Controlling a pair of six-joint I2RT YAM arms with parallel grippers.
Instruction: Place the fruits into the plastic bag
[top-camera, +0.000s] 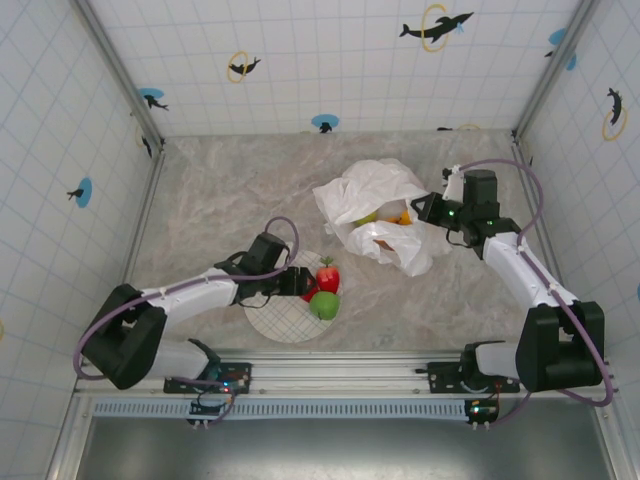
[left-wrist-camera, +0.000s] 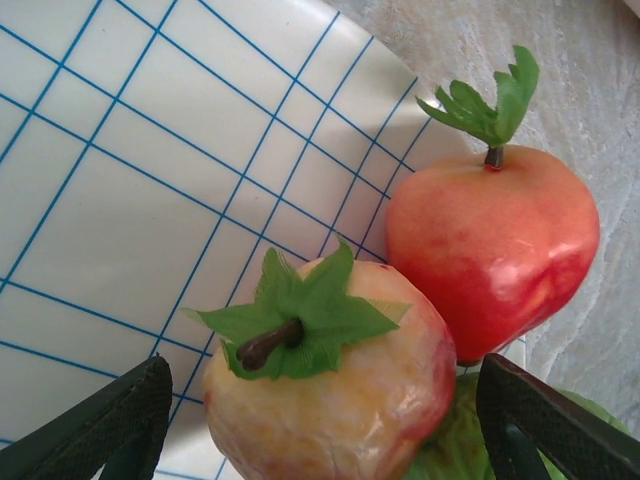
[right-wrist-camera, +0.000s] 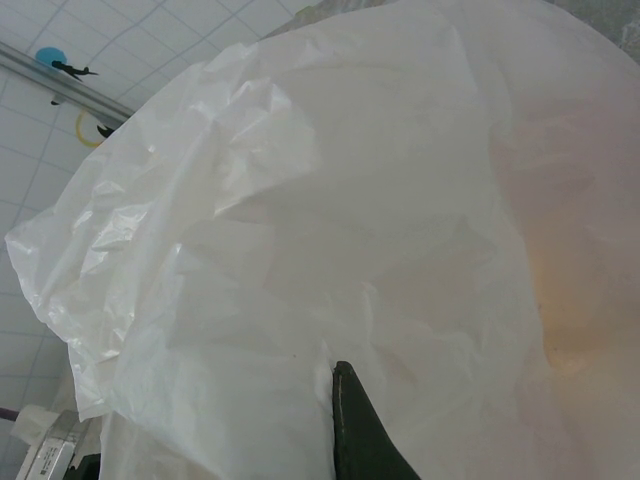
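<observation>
While left gripper (top-camera: 303, 283) stands open over the plate (left-wrist-camera: 120, 200), a yellow-red fruit (left-wrist-camera: 330, 410) lies between its fingers | right gripper (top-camera: 428, 210) clamped on plastic bag (top-camera: 375, 195), beyond plate's far-right edge.

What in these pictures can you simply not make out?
- Fruits in the bag, top view: plastic folds cover most of them, so they can't be counted.
- Green fruit, left wrist view: tucked under the apple and cut off by the bottom edge.
- Right gripper, right wrist view: the bag drapes over one finger, hiding where it pinches.
</observation>
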